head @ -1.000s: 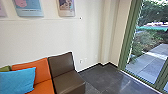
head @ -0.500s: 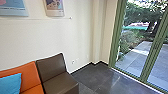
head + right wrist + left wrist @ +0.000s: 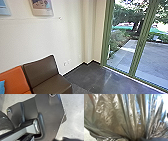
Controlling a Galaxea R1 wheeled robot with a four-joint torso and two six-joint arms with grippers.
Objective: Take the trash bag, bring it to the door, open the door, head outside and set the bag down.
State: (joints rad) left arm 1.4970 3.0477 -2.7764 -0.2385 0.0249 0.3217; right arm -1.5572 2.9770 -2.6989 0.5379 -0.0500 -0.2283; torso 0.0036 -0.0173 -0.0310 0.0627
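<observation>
Dark, glossy folds of the trash bag [image 3: 112, 119] fill much of the left wrist view and draw together where my left gripper [image 3: 135, 139] is shut on the bag. In the right wrist view, part of the bag [image 3: 5, 124] shows beside the robot's own plate and bar. On the right of the head view stands the glass door front with green frames [image 3: 141, 42]; which panel opens, I cannot tell. Through the glass lies the paved yard [image 3: 155, 56].
Along the pale wall [image 3: 32, 37], a brown seat [image 3: 51, 83] and an orange seat [image 3: 13, 80] stand at the lower left, with a blue cushion [image 3: 2, 87] at the edge. Dark floor tiles [image 3: 95, 77] stretch from the seats to the glass.
The head camera has turned to the right, bringing more of the glass front and yard into view, while the seats and posters slip toward the left edge.
</observation>
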